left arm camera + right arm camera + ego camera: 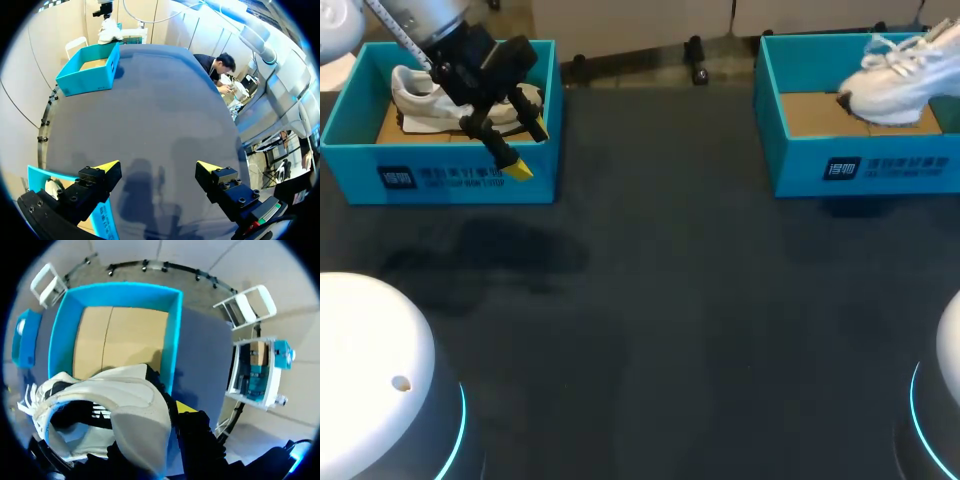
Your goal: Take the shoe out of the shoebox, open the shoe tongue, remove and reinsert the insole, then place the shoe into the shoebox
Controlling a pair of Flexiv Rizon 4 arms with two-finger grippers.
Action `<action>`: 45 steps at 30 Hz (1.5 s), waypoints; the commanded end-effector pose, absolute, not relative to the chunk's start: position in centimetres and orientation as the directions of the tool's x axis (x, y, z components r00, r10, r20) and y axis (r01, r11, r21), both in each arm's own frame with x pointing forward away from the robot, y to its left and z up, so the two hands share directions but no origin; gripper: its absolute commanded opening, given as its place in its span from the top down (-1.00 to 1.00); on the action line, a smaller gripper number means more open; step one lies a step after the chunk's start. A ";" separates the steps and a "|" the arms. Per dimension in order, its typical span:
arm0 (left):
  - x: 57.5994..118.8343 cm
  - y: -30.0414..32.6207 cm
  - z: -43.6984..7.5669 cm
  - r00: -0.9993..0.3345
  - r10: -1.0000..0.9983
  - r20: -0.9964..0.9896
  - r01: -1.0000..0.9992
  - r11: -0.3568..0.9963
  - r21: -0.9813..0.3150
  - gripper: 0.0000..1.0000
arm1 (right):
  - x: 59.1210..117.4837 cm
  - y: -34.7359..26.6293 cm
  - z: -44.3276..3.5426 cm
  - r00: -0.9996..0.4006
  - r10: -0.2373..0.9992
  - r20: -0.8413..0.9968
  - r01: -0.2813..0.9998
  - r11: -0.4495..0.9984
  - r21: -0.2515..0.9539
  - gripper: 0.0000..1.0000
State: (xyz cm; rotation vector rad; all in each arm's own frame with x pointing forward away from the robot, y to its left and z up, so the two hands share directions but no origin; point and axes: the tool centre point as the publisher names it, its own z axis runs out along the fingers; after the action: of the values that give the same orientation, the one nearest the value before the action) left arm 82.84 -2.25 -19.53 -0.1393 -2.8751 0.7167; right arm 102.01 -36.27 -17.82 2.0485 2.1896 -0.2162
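A white shoe [895, 75] hangs tilted over the right blue shoebox [860, 165], whose brown floor is bare. In the right wrist view my right gripper [167, 415] is shut on the white shoe [115, 410] at its opening; one yellow tip shows outside the shoe and the other finger is hidden inside. The right shoebox [172, 330] lies below it. My left gripper [530, 150] hovers open over the front wall of the left blue shoebox [440, 175], where a second white shoe [420, 100] lies. Nothing is between the fingers of the left gripper [157, 167].
The dark table [670, 300] stretches between the two boxes. In the left wrist view the far shoebox [90, 70] stands across the table, with the held shoe [107, 30] above it and the near box's wall [40, 177] under the fingers.
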 end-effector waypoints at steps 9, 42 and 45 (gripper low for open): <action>82.7 -2.2 -19.5 -0.981 0.132 0.145 0.049 0.880 -0.472 -1.00 | 103.0 -34.1 -18.4 0.388 0.910 -0.147 0.921 -0.376 0.100 1.00; 82.7 -2.2 -19.5 -0.981 0.132 0.145 0.049 0.880 -0.472 -1.00 | 102.3 -32.3 -21.9 0.291 0.950 -0.111 0.953 -0.276 0.126 1.00; 82.7 -2.2 -19.5 -0.981 0.132 0.145 0.049 0.880 -0.472 -1.00 | 102.1 -32.4 -22.5 0.280 0.955 -0.100 0.956 -0.267 0.122 1.00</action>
State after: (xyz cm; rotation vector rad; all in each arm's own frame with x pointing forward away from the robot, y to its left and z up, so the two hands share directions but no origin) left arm 82.83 -2.25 -19.53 -0.1394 -2.8751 0.7168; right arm 102.44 -32.04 -22.06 2.3863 1.7872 -0.0331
